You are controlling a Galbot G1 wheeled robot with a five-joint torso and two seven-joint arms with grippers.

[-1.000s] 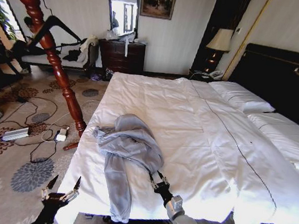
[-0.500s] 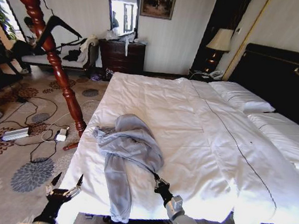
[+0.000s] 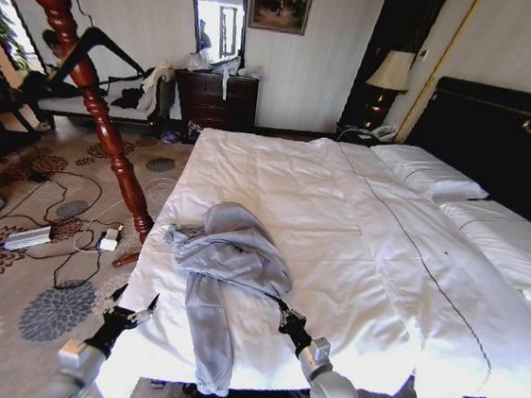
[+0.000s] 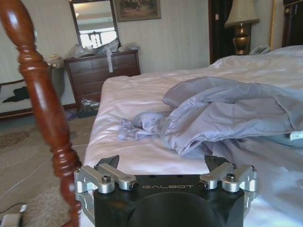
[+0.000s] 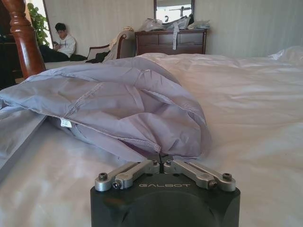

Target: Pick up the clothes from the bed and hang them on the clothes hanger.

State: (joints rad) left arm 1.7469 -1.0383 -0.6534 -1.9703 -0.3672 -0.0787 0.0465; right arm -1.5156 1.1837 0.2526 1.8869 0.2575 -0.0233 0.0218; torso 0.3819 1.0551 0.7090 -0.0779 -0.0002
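Note:
The clothes, a pale silver-grey jacket, lie crumpled on the near left part of the white bed, one sleeve trailing toward the front edge. My right gripper rests on the duvet at the jacket's right edge, shut on a fold of it; the right wrist view shows the fingertips pinched on the hem of the jacket. My left gripper hovers open at the bed's left edge, short of the jacket, nothing between its fingers. The black clothes hanger hangs on the wooden stand.
A turned red-brown wooden stand leans beside the bed's left side, close to my left gripper. Cables and a power strip lie on the patterned carpet. A dark dresser, a lamp and the black headboard stand farther off.
My right gripper's fingers have shut on the jacket's edge. My left gripper has moved down and right, from beside the bed's front corner to its left edge.

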